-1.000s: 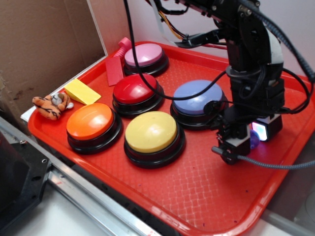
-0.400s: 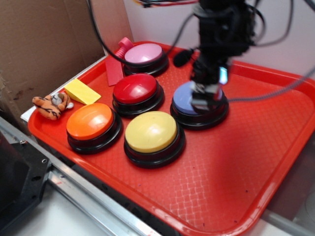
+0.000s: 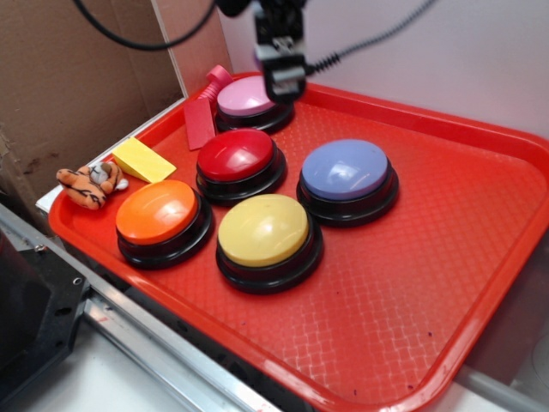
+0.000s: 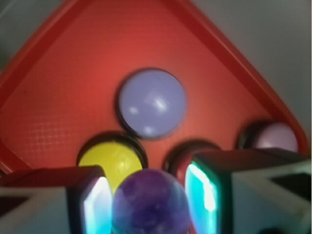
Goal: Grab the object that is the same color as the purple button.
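Observation:
In the wrist view a small glossy dark-purple marbled ball [image 4: 151, 207] sits between my two lit fingers, and my gripper [image 4: 148, 195] is shut on it, held high above the tray. The purple button [image 4: 152, 103], a lavender dome on a black base, lies below in the middle of the tray. In the exterior view my gripper [image 3: 285, 84] hangs at the top, over the pink button's far right edge, well left of and behind the purple button [image 3: 347, 169]. The ball does not show in that view.
On the red tray [image 3: 480, 343] stand a pink button [image 3: 247, 96], a red button [image 3: 236, 154], a yellow button [image 3: 263, 229] and an orange button [image 3: 157, 211]. A yellow block [image 3: 143, 160], a tiger toy [image 3: 88, 184] and a red piece [image 3: 200, 120] lie at the left. Cardboard stands behind.
My gripper rose from the tray at the right of the purple button, passed over that button, and swung up and left to above the pink button with the ball in it.

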### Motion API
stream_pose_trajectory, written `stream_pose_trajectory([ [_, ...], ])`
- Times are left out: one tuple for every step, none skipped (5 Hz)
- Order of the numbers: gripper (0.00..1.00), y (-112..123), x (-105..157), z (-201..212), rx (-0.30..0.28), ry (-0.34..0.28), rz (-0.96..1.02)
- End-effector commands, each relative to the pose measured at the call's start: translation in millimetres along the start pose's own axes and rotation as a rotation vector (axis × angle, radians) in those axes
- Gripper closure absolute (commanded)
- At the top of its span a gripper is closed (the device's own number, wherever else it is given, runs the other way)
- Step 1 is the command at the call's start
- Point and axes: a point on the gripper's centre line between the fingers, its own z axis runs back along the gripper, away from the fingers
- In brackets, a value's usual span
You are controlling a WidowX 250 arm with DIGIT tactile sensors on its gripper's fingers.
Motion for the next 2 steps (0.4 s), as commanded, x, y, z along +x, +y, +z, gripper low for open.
stream_pose_trajectory([
  [1.0, -16, -23, 45, -0.024, -0.047, 0.405],
  [1.0, -10, -35, 52, -0.082, -0.085, 0.437],
])
